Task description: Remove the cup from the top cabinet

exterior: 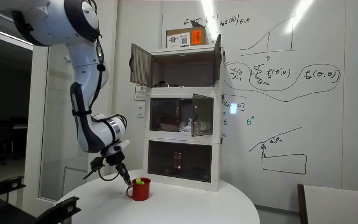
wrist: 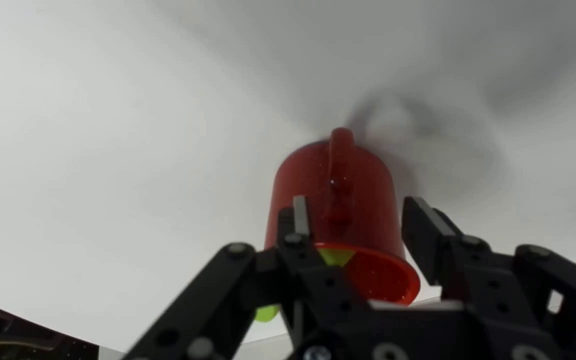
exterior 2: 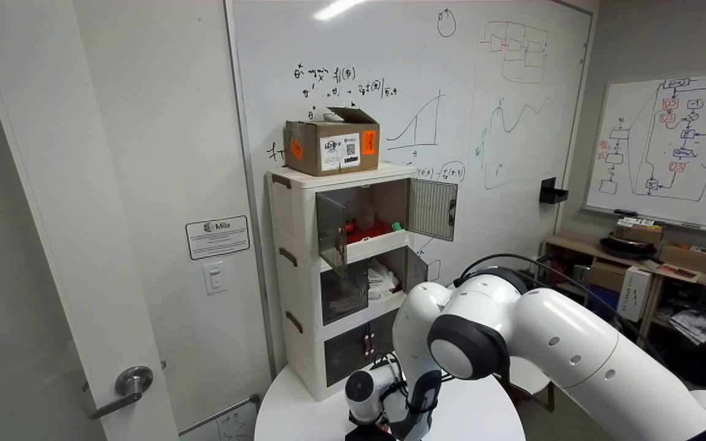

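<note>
The cup [exterior: 141, 192] is a red mug standing upright on the white round table, with a yellow-green object inside. Its handle points toward my gripper. My gripper [exterior: 130, 183] is tilted down at the handle side, near the rim. In the wrist view the cup [wrist: 370, 210] lies beyond the fingers, and the gripper [wrist: 355, 210] is open with its fingertips apart on either side of the handle line. Contact cannot be told. The arm mostly hides the cup in an exterior view. The top cabinet [exterior: 185, 91] has both doors swung open; it also shows in an exterior view [exterior 2: 292, 211].
The middle compartment has its door [exterior: 202, 115] ajar with white cloth inside. The bottom compartment [exterior: 179, 161] is shut. A cardboard box [exterior 2: 333, 147] sits on top of the unit. The top compartment holds a red surface [exterior 2: 368, 231] and a green item [exterior 2: 396, 226]. A chair [exterior: 337, 202] stands beside the table [exterior: 182, 208].
</note>
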You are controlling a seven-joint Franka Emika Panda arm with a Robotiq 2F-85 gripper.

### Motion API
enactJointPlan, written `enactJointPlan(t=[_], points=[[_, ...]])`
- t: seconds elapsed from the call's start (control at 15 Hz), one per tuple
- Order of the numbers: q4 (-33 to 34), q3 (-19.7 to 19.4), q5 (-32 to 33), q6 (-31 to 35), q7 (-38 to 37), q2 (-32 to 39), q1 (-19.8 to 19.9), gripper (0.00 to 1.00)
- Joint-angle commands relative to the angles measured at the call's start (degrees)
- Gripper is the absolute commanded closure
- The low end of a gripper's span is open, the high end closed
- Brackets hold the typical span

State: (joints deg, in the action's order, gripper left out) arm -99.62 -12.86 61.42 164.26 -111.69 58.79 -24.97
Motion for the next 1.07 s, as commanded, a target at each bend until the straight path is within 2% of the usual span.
enactJointPlan(t=[0.0,0.2,0.4,0.47,0.67,0.73,0.8,0.87,1.0], points=[[-0.92,-0.43,1.11,2.88,-0.73,-1.08,-0.05,0.17],[-6.15,3.46,-0.44,6.15,4.87,-5.54,4.01,0.01],[-13.45,8.12,-0.82,8.9,10.92,-11.86,8.89,0.0],[-17.29,11.68,-2.0,6.7,16.36,-14.94,12.01,0.0],[-25.96,16.23,-8.21,0.15,28.14,-23.29,16.17,0.0],[-27.66,18.77,-8.28,-3.79,29.84,-26.13,18.66,0.0],[-29.53,19.85,-10.06,-6.99,32.89,-29.34,19.55,0.0],[-31.11,18.33,-14.86,-8.66,37.82,-32.45,17.55,0.0],[-33.03,18.35,-19.02,-12.68,43.72,-38.37,17.07,0.0]])
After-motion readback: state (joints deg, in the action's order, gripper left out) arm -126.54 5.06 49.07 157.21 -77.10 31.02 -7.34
